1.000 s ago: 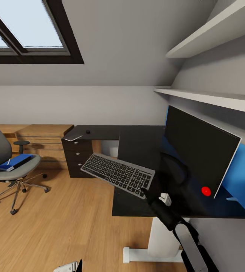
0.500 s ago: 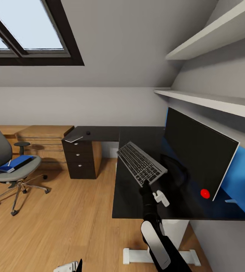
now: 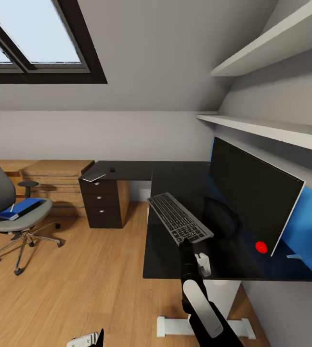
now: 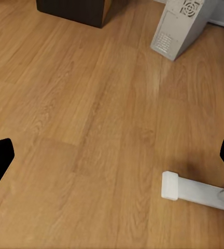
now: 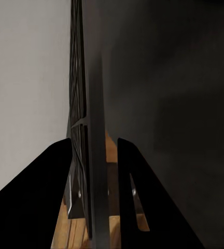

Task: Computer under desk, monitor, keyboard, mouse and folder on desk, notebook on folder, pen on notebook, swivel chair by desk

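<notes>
Right gripper (image 5: pixel 94 171) is clamped on the near edge of the keyboard (image 3: pixel 180 218), which lies over the desk (image 3: pixel 170 180) ahead of it, left of the monitor (image 3: pixel 252 193). Left gripper (image 4: pixel 112 161) hangs spread over floor, computer (image 4: pixel 182 26) beyond. No writing is readable.

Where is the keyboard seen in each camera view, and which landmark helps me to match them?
Head view: keyboard at centre, over the desk, beside the monitor.
Right wrist view: edge-on between the right pincer fingers.
Left wrist view: floor and computer.
Landmark: the black desk.
</notes>
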`<state>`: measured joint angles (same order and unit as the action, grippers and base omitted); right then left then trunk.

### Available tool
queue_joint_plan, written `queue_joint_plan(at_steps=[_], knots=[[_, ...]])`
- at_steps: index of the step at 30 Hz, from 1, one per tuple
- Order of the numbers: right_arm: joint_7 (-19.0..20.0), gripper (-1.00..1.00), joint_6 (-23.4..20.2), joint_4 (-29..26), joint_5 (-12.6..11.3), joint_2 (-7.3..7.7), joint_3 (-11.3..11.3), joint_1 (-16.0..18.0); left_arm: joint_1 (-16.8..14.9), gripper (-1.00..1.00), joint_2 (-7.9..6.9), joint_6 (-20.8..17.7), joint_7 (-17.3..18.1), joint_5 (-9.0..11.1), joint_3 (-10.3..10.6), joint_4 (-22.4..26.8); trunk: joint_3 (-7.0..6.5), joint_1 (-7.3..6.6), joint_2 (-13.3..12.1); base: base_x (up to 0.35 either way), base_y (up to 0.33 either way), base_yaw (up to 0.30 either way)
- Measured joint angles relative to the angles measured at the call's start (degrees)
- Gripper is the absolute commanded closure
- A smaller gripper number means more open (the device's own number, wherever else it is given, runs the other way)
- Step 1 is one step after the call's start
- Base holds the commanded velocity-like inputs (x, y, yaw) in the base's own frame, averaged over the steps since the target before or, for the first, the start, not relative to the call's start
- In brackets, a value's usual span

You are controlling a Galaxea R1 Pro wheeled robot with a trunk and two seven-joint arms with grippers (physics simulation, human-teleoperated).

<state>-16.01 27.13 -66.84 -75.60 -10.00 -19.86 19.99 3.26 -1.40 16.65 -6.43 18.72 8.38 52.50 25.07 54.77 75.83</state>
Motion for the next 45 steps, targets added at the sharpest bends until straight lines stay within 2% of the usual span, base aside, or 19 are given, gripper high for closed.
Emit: queue_joint_plan(at_steps=[17, 26, 35, 45], knots=[[0.0, 1.0, 0.1, 0.9, -0.2, 0.0, 0.4, 0.0, 0.0, -1.0, -0.04, 0.1, 0.0, 0.0, 0.0, 0.2, 0.0, 0.0, 0.0, 0.0, 0.278, -0.027], [0.1, 1.0, 5.7, 1.0, -0.5, 0.0, 2.2, 0.0, 0.0, -1.0, -0.09, 0.1, 0.0, 0.0, -0.1, 0.3, 0.0, 0.0, 0.0, 0.0, 0.029, -0.24], [0.0, 1.0, 6.0, 1.1, -0.5, 0.0, 2.4, 0.0, 0.0, -1.0, -0.09, 0.0, -0.1, 0.2, -0.2, 2.3, 0.0, 0.0, 0.0, 0.0, 0.0, -0.257], [-0.1, 1.0, 5.9, 1.1, -0.9, 0.0, 2.3, 0.0, 0.0, -1.0, -0.09, -0.1, -0.1, 0.2, -0.2, 2.5, 0.0, -0.03, 0.0, 0.295, 0.008, -0.058]])
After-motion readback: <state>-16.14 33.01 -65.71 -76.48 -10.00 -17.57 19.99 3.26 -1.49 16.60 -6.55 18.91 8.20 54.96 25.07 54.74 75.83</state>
